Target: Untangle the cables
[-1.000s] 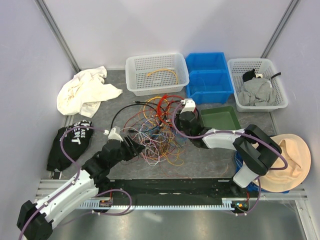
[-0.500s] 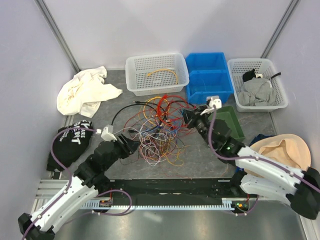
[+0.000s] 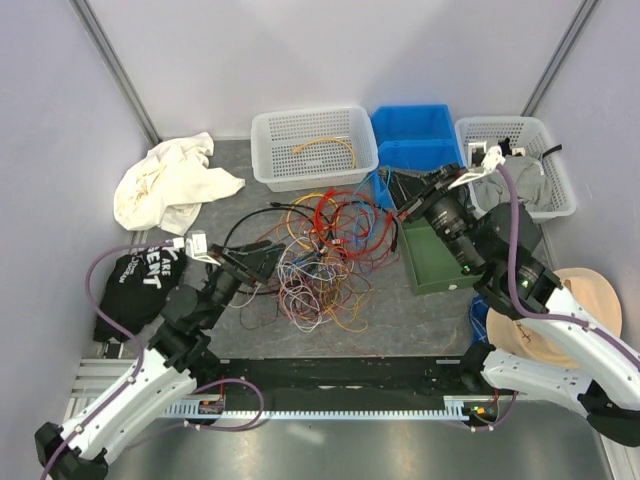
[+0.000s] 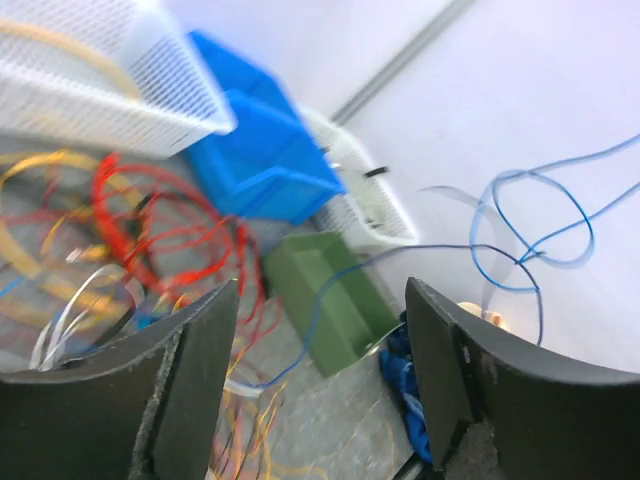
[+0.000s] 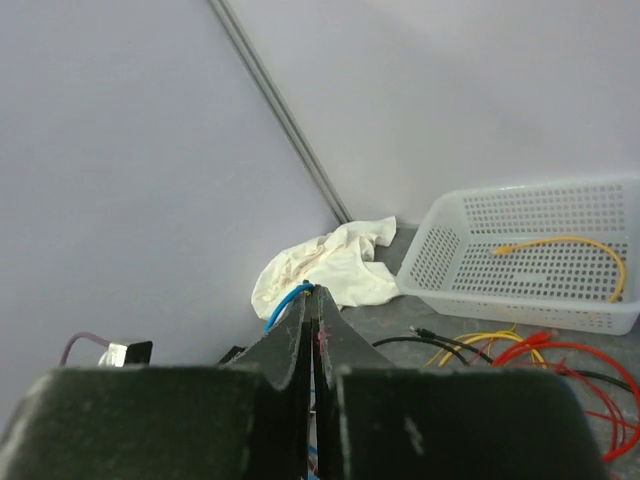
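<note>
Patience is needed: our right gripper [image 5: 312,296] is clamped on one thin blue wire [image 5: 284,301], above the tangled heap of thin coloured cables [image 3: 320,255] on the grey table [image 3: 400,320] — we should pull slowly while our left gripper [image 4: 320,292], jaws apart, hovers clear of the heap.

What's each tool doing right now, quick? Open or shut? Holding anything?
Left tool: open, gripping nothing.
Right tool: closed on a thin blue cable.
</note>
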Tool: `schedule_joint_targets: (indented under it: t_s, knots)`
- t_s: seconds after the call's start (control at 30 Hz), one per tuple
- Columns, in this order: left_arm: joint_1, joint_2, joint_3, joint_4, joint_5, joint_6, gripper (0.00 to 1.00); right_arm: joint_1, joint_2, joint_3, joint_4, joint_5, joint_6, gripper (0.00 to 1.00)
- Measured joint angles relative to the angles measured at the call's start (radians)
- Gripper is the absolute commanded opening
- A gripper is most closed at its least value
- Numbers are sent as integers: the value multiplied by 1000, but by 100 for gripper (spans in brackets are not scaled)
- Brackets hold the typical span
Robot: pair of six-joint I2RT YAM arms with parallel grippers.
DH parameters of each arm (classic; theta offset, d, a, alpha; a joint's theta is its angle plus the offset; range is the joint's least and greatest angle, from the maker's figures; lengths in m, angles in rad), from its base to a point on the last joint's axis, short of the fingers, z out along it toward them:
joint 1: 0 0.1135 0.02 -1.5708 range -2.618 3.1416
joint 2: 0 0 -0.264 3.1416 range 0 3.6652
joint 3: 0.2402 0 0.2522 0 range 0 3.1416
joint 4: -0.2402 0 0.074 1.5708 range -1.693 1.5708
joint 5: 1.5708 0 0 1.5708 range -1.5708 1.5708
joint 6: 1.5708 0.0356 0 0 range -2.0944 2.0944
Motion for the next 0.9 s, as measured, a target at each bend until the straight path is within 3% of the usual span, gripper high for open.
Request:
schedule_joint_targets:
  t_s: [0.17,0.4,0.73,0.9]
  knots:
    - [0,211,16,322,132,66,98,0,73,142,-105,-61,9,0]
    - [0,400,147,574,304,129,100,0,89,134,-188,-150,48,0]
    - [-41,579,234,758,470,164,100,0,87,97,-202,-235,86,0]
    - [-92,692,262,774,514,180,84,0,81,90,-209,-253,91,0]
